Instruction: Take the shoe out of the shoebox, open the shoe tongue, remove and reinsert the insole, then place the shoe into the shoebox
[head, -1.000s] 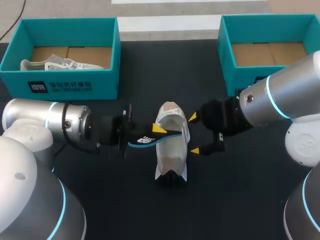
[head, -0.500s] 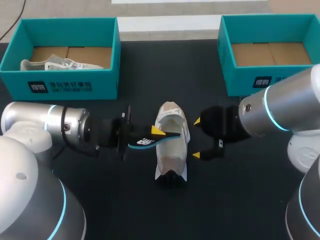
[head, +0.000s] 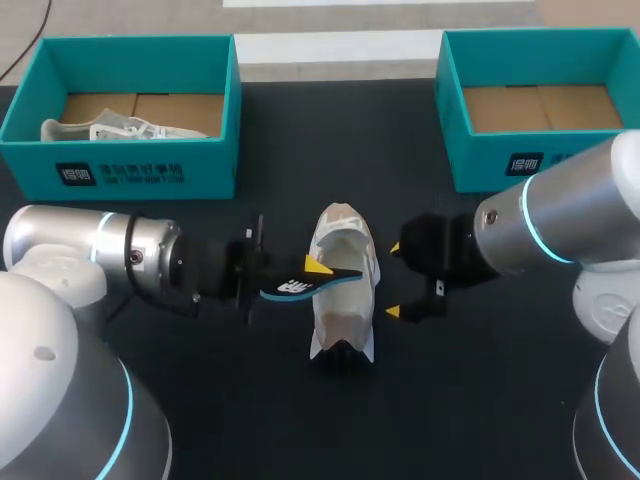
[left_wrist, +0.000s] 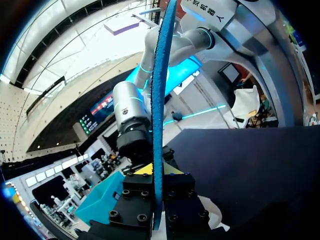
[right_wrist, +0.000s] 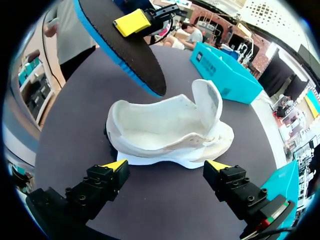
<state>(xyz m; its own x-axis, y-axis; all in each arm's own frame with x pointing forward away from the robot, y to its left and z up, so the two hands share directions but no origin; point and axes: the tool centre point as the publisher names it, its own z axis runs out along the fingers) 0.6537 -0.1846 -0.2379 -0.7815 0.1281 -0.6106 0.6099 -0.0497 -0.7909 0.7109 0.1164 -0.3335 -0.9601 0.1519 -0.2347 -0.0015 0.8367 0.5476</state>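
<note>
- Head view: the white low-top fabric shoe (head: 343, 290) stands upright on the black table (head: 300, 420), out of both boxes. My left gripper (head: 312, 270) pinches the black, blue-edged foam insole (head: 305, 283) around its middle, and one end hangs over the shoe's opening. My right gripper (head: 393, 279) is spread wide just beside the shoe, gripping nothing. Count: 2 teal cardboard shoeboxes, left (head: 130, 175) and right (head: 490, 160); 2 shoes, the other a pale shoe (head: 110, 128) lying in the left box; 1 insole.
- Left wrist view: the insole shows edge-on, clamped between both fingers.
- Right wrist view: the shoe lies ahead of the open fingers, tongue raised, with the insole above its heel end. Risk: nothing steadies the shoe, so the insole's tip may catch the collar and tip it or push it aside, or the insole may buckle.
</note>
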